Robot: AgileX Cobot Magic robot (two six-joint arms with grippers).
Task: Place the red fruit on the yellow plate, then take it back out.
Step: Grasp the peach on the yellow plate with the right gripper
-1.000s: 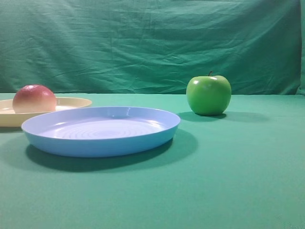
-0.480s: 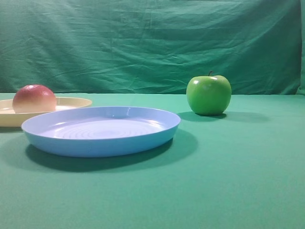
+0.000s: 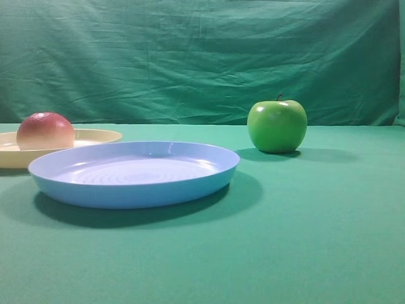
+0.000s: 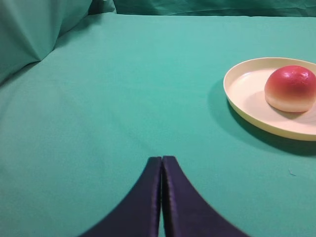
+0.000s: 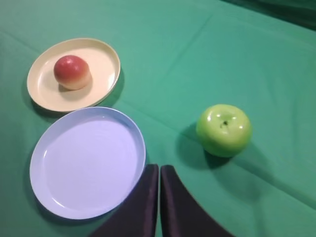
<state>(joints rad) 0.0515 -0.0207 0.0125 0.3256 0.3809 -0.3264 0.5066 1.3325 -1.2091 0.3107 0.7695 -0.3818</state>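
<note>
The red fruit [image 5: 72, 72] sat on the yellow plate [image 5: 102, 61], off-centre toward one side, so the placing looked done and the taking-out not yet begun. That step would call for the left gripper [image 4: 162, 163], whose fingers were clenched on nothing over bare worktop [image 4: 123, 98], to part and reach the fruit; the right gripper [image 5: 159, 170] hung likewise clenched near the blue plate [image 5: 54, 197] and green apple [image 5: 224, 129]. Nothing differed from the earlier exterior frames
</note>
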